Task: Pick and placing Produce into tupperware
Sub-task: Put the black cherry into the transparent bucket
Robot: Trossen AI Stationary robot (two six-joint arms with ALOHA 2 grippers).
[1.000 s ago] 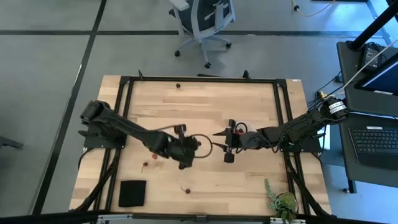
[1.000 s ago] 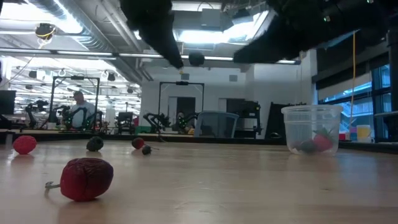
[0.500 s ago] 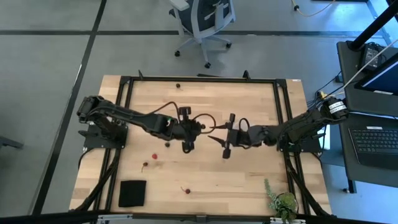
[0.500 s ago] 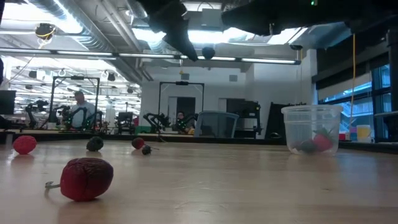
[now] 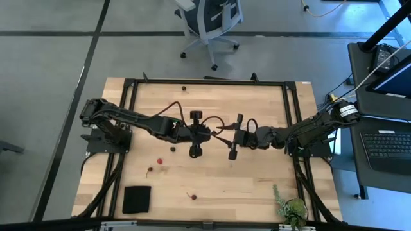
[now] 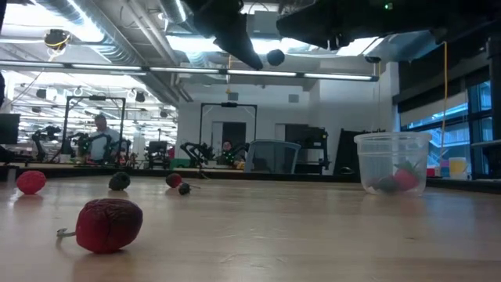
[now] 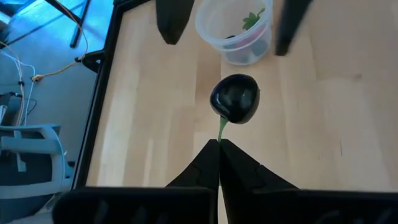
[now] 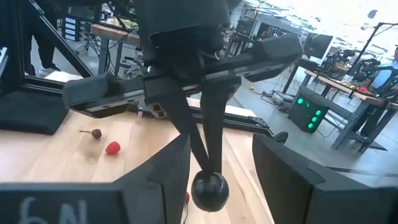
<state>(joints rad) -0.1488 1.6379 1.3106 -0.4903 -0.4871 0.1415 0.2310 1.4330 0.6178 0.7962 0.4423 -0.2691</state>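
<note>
Glossy round dark fruit point(image 7: 235, 98) — thin green stem in left pincer point(image 7: 219, 144)

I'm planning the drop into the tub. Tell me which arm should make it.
Left. The left pincer is shut on the stem of a dark cherry, hanging in the air just short of the tupperware. The right pincer is open and holds nothing, so it should probably wait.

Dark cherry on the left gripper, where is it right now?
The dark cherry hangs by its stem from the shut left gripper, above mid-table, near the tupperware and facing the open right gripper.
</note>
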